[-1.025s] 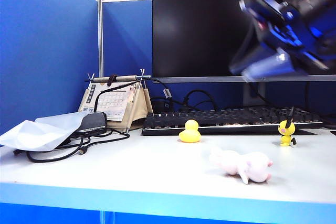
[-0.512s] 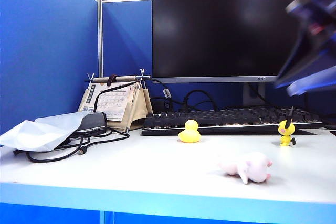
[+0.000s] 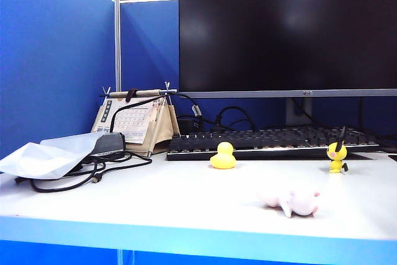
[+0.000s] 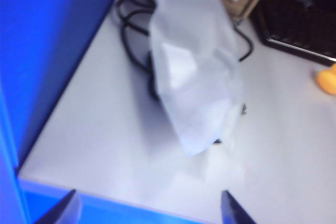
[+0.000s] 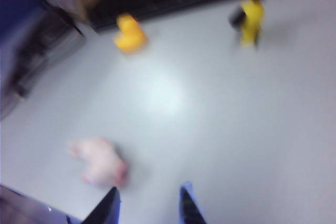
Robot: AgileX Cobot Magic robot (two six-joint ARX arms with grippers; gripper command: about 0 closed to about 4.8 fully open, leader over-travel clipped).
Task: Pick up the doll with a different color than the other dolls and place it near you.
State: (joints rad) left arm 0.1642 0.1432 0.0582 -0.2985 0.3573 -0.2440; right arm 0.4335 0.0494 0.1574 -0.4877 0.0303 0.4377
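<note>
In the exterior view the pink rabbit doll (image 3: pixel 291 202) lies on its side near the front edge of the white desk (image 3: pixel 155 197), its long axis running across the picture with the rounder, pinker end toward the right; it looks soft-edged and pale, and blur hides finer detail. Well behind it, just in front of the black keyboard (image 3: pixel 273 143), sit the smooth yellow rubber duck (image 3: pixel 223 156) and, far to the right, the small yellow figure with black-tipped ears (image 3: pixel 337 155), standing upright. A crumpled translucent plastic bag (image 3: pixel 49 155) and black cables (image 3: pixel 87 172) lie at the left, beside a desk calendar (image 3: pixel 135 120); a dark monitor (image 3: pixel 285 29) fills the back. Neither arm shows here. In the left wrist view the left gripper (image 4: pixel 148 211) hangs above the desk's front left corner, its two finger tips spread far apart with nothing between them, the plastic bag below and ahead. In the blurred right wrist view the right gripper (image 5: pixel 148 208) hovers over the desk, its fingers parted a little and empty; the rabbit doll (image 5: pixel 100 162) lies just beside one finger, apart from it, with the duck (image 5: pixel 129 34) and the yellow figure (image 5: pixel 250 19) far beyond.
</note>
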